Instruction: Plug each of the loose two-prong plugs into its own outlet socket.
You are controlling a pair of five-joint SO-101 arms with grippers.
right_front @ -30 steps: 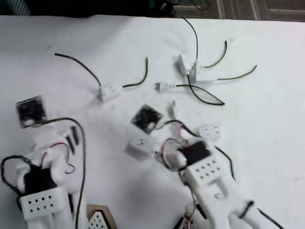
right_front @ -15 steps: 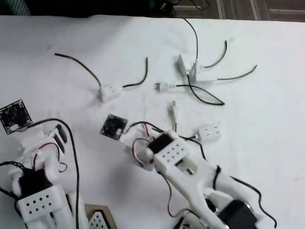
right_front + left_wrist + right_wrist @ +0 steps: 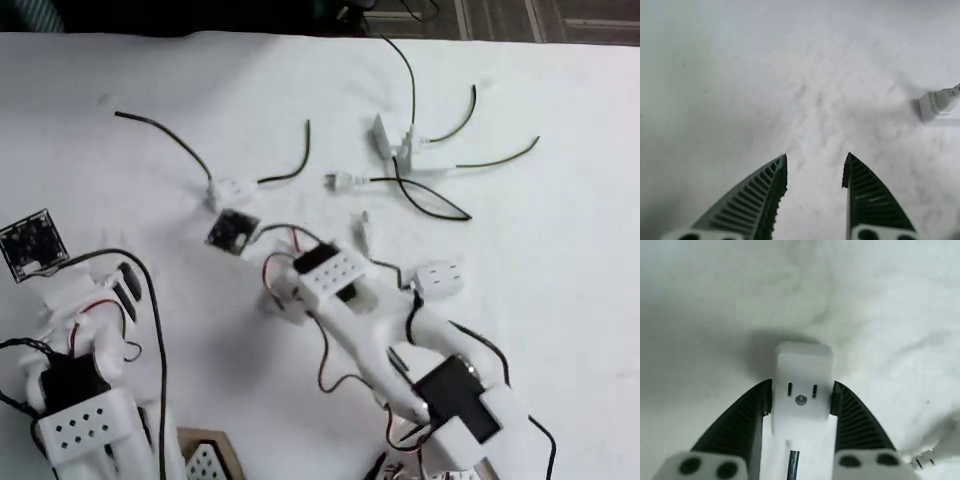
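Observation:
My right gripper (image 3: 801, 386) is shut on a white outlet socket (image 3: 802, 385), one finger on each side; its two slots face the wrist camera. From above, that socket (image 3: 284, 303) lies mid-table, mostly under the right arm. A loose two-prong plug (image 3: 338, 181) on a black cord lies farther back. Another plug (image 3: 362, 231) rests just beyond the right arm. A second free socket (image 3: 438, 277) sits to the arm's right. My left gripper (image 3: 815, 157) hovers open over bare cloth at the near left (image 3: 123, 285).
A small socket with two black wires (image 3: 225, 192) lies at back left. A white power block with cords (image 3: 392, 137) sits at back centre. A white plug-like piece (image 3: 936, 102) shows beside the left gripper. The table's far left is open cloth.
The right arm swung left and forward over the socket, which now sits between its fingers. The left arm shifted slightly left a second ago, then held still.

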